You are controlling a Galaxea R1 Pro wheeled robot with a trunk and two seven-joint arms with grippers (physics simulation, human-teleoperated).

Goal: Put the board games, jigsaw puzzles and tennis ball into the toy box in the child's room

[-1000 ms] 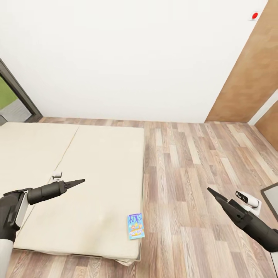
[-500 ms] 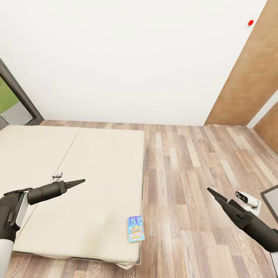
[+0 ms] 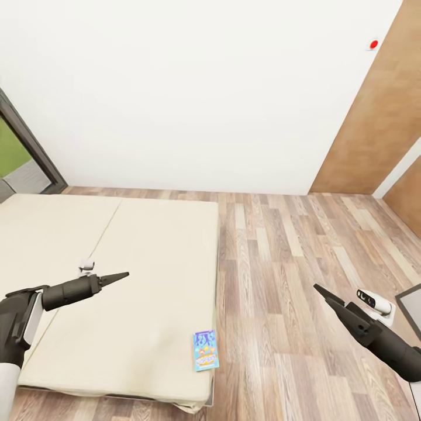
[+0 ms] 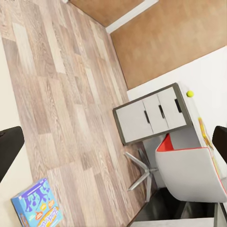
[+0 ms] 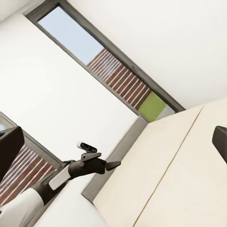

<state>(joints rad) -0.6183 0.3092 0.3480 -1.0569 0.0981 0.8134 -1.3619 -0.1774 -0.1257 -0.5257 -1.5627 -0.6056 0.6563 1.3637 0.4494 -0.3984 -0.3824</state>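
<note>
One board game (image 3: 206, 349), a small blue box with cartoon print, lies flat on the beige bed (image 3: 117, 263) near its front right corner; it also appears in the left wrist view (image 4: 38, 210). My left gripper (image 3: 120, 275) hovers over the mattress, left of and beyond the box, open and empty. Open and empty too, my right gripper (image 3: 320, 289) hangs over the wood floor to the right of the bed. The left wrist view holds the table (image 4: 195, 118) with the tennis ball (image 4: 190, 93) and a sliver of a jigsaw puzzle (image 4: 204, 130) on it.
Wood floor (image 3: 280, 263) stretches between the bed and a brown wall panel (image 3: 374, 128). A dark-framed window (image 3: 23, 152) stands at the left. Grey drawers (image 4: 151, 116) sit under the table, with a red-and-grey chair (image 4: 189, 170) beside them.
The whole picture has slid downward a little, so the camera has moved. Both arms keep the same pose, and the board game stays where it was on the bed.
</note>
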